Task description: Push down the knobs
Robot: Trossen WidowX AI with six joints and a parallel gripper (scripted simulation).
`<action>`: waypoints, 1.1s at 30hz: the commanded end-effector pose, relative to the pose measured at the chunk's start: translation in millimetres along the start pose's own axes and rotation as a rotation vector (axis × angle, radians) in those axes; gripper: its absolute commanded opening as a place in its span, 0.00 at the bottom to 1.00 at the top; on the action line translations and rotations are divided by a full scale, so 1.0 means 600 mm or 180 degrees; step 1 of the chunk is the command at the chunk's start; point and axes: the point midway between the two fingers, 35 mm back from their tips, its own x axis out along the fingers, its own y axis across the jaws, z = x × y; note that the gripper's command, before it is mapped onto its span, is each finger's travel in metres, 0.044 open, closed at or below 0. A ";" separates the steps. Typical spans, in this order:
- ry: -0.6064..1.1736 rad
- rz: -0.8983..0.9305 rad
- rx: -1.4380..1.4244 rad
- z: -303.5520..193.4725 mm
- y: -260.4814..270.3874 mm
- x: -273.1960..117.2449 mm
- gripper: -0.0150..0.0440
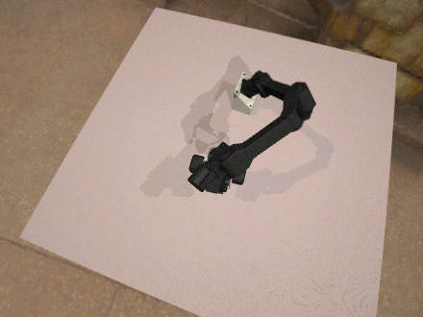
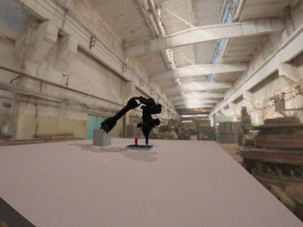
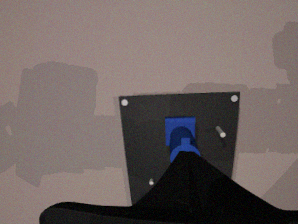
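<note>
The dark circuit board (image 2: pixel 129 146) (image 3: pixel 142 130) stands low on the table. A blue knob (image 2: pixel 147 141) (image 3: pixel 175 152) stands upright over its square blue potentiometer (image 3: pixel 170 122). A red knob (image 2: pixel 136 140) stands on the board beside it, with blue visible below it; the gripper hides it in the wrist view. My gripper (image 2: pixel 147 137) (image 3: pixel 185 157) is shut and empty, pointing down, its tips at the top of the blue knob. Whether they touch it or hover just above, I cannot tell. The arm hides the board and fingertips in the top view.
Pale corner screws (image 3: pixel 124 102) and a thin metal post (image 3: pixel 221 132) show on the board, with a smaller pale pin (image 3: pixel 151 182) near the gripper. The arm's pale base block (image 1: pixel 242 104) (image 2: pixel 101 137) stands at some distance from the board.
</note>
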 end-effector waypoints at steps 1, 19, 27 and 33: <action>0.0020 -0.0006 -0.0032 0.002 0.003 0.012 0.25; 0.0020 -0.0006 -0.0032 0.002 0.003 0.016 0.25; 0.0020 -0.0006 -0.0032 0.002 0.003 0.017 0.25; 0.0020 -0.0006 -0.0032 0.002 0.003 0.017 0.25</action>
